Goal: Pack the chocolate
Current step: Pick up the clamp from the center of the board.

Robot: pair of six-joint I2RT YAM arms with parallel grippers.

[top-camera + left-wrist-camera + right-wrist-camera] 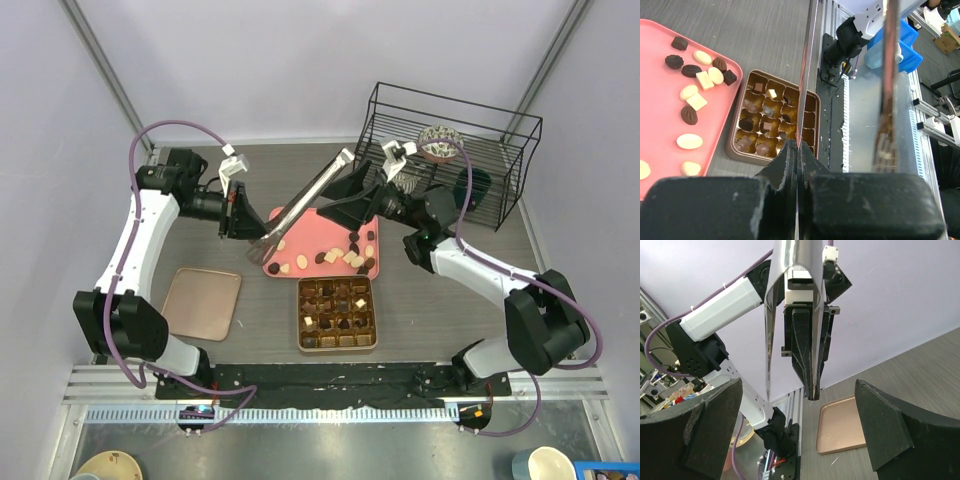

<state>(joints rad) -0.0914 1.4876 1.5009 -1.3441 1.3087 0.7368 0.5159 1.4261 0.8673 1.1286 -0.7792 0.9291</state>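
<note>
Left end effector (pixel 799 150) clamped on tongs (pixel 308 195); right end effector (pixel 799 385) wide apart. Box (pixel 301 312), 6 o'clock of tray (pixel 305 235), partly filled; over dozen chocolates (pixel 689 141) on tray unpacked.

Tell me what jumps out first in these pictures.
The metal tongs catch the eye first. They slant across the middle of the table, clamped in the left gripper, while the right gripper hangs open at their far end. Beneath them the pink tray holds loose chocolate. Just in front of it sits the gold gridded box, partly filled.
</note>
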